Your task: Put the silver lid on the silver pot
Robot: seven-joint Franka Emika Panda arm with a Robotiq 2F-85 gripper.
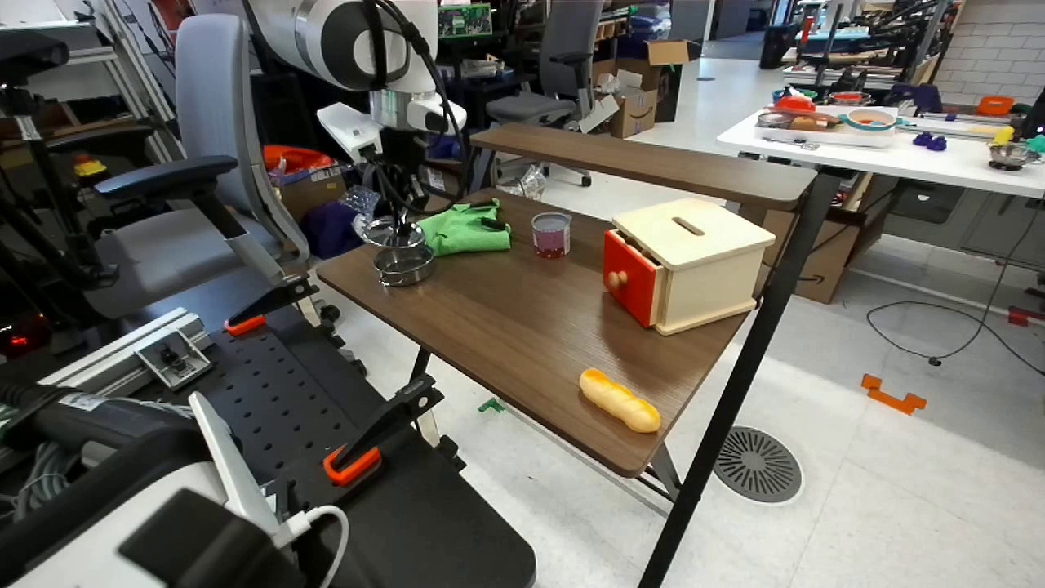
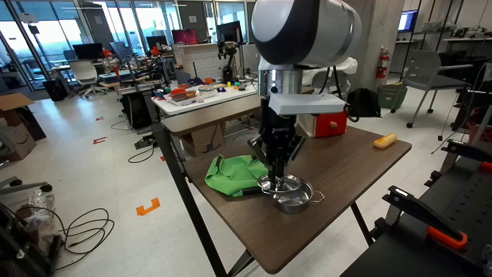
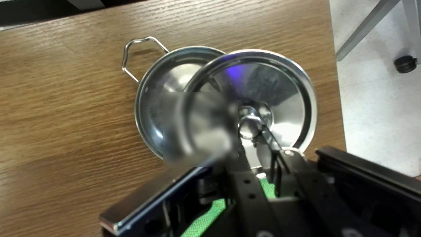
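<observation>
Table [image 2: 338, 165], pot [image 2: 295, 204], lid [image 2: 291, 184] in gripper [image 2: 276, 180]

Both exterior views look obliquely down across the table [image 1: 490, 327]. In an exterior view, the black perforated board [image 1: 269, 392] occupies the near left; in an exterior view, the robot arm [image 2: 303, 34] stands near, the windows [image 2: 165, 23] far. The wrist view looks steeply down, at close range, onto the silver lid [image 3: 260, 89] and silver pot [image 3: 158, 89], which all three views share.
</observation>
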